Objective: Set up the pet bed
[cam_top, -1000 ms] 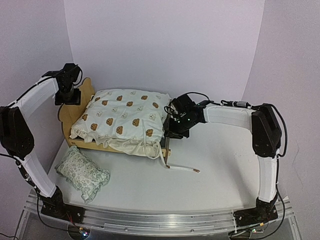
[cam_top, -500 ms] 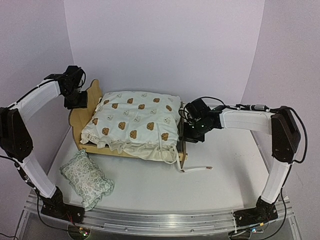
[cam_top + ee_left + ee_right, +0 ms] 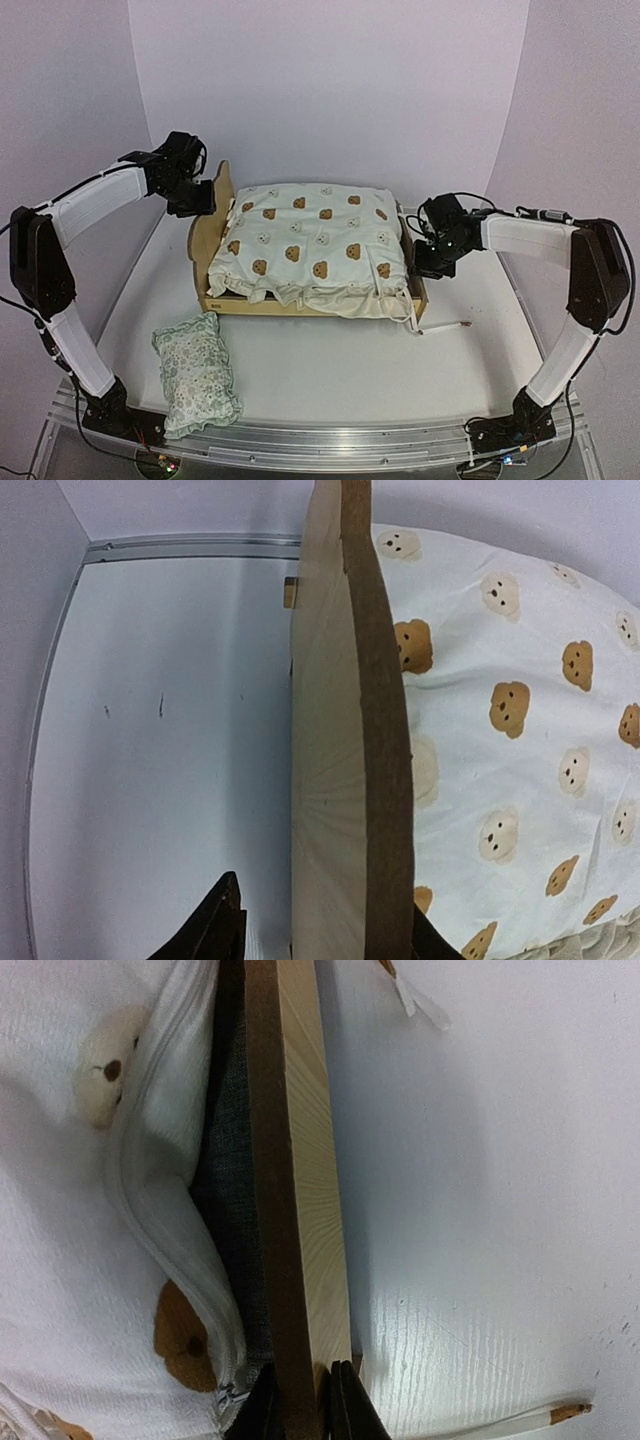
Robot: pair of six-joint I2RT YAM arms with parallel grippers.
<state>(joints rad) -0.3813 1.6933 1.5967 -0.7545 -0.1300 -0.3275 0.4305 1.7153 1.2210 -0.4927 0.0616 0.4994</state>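
Note:
The pet bed (image 3: pixel 209 232) stands mid-table, its plywood headboard (image 3: pixel 330 780) on the left and its low footboard (image 3: pixel 305 1210) on the right. A cream bear-print cover (image 3: pixel 315 245) lies bunched on it, and the dark grey base (image 3: pixel 232 1190) peeks out at the foot. My left gripper (image 3: pixel 197 200) straddles the headboard's top edge. In the left wrist view the left gripper (image 3: pixel 322 900) is open, with a gap between its outer finger (image 3: pixel 215 930) and the board. My right gripper (image 3: pixel 430 262) is shut on the footboard's top edge, and the right wrist view shows the right gripper (image 3: pixel 300 1385) pinching it.
A pale floral ruffled pillow (image 3: pixel 197 372) lies on the table at the front left. A loose tie strap (image 3: pixel 445 327) trails from the cover past the bed's front right corner. The back wall rises close behind the bed.
The bed has slid right and turned squarer to the camera, both arms moving with it. The left jaws have narrowed around the headboard. The pillow has shifted right.

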